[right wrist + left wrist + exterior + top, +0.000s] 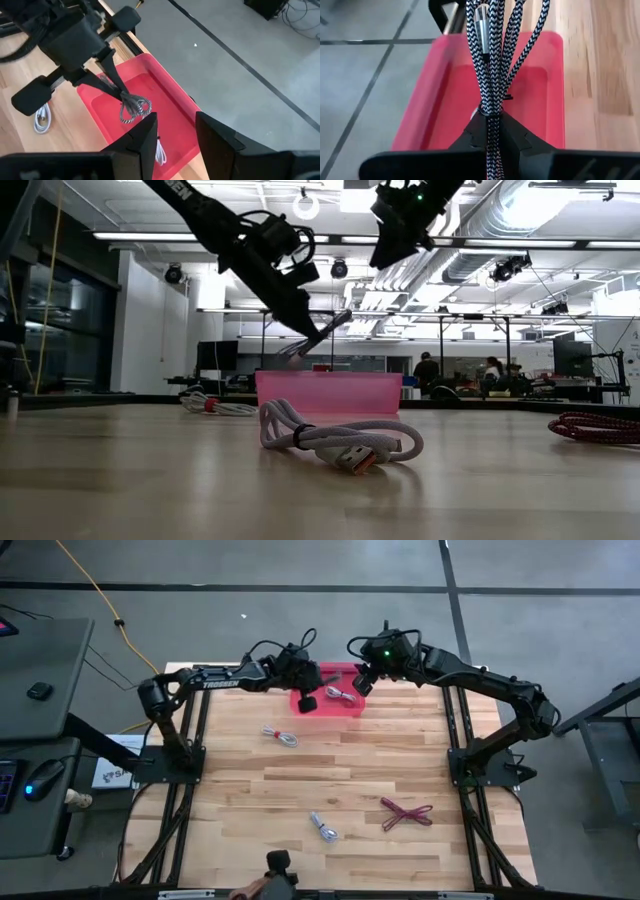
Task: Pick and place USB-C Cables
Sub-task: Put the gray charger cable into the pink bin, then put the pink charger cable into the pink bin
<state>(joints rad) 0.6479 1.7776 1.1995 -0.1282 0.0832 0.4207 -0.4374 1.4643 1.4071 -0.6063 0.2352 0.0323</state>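
Observation:
My left gripper [306,700] is shut on a black-and-white braided cable bundle [492,55] above the left end of the red bin [345,708]. A white cable [160,152] lies in the bin. My right gripper [175,127] is open and empty above the bin's right end [362,683]. Two silver-grey cables [282,736] [322,828] and a dark red cable [405,812] lie flat on the wooden table. My left gripper pinches the braided bundle between its two fingers, just beyond the bundle's black tie [495,111]. The fingers slant down from the table's left side and lie across the bundle. The loops and a silver plug [481,15] stick out past the fingertips, clear of the bin [297,352].
The bin stands at the table's far edge [330,392]. In the low view a silver-grey cable [335,442] lies in front of it and the dark red one [595,427] at the right. A yellow cord [100,595] runs over the floor behind the table.

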